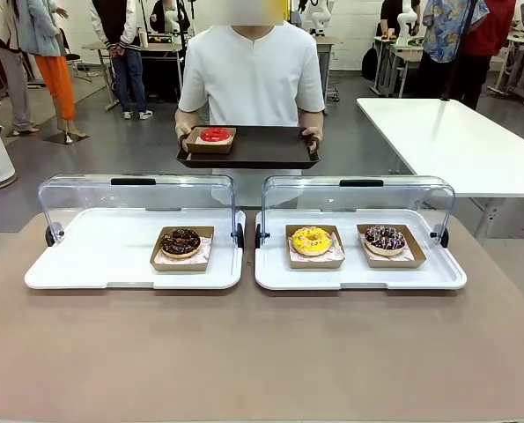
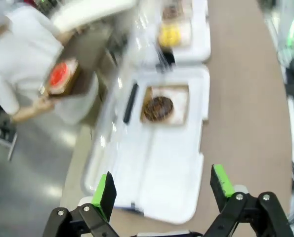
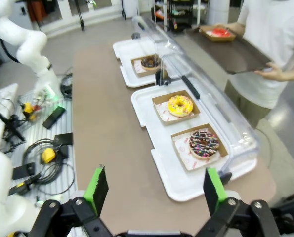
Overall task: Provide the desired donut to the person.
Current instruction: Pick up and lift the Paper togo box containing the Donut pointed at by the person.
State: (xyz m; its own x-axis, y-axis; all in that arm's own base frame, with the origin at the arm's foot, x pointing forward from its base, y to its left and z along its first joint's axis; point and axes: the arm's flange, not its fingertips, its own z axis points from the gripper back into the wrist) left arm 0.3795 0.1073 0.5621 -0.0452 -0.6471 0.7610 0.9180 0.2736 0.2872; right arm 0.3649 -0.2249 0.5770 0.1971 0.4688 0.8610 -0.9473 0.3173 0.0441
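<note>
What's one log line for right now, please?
left gripper: open | right gripper: open | person: holding dark tray with red donut | left white tray: chocolate donut | right white tray: yellow donut, sprinkled donut

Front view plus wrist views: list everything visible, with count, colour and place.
table: one, brown, under the display trays
display trays: two, white with clear raised covers, side by side
chocolate donut: one, brown, left display tray
yellow donut: one, yellow, right display tray
sprinkled donut: one, dark, right display tray
serving tray: one, dark, held by the person
red donut: one, red, on the serving tray
person: one, white shirt, far side
left end effector: black, green pads, open
right end effector: black, green pads, open
</note>
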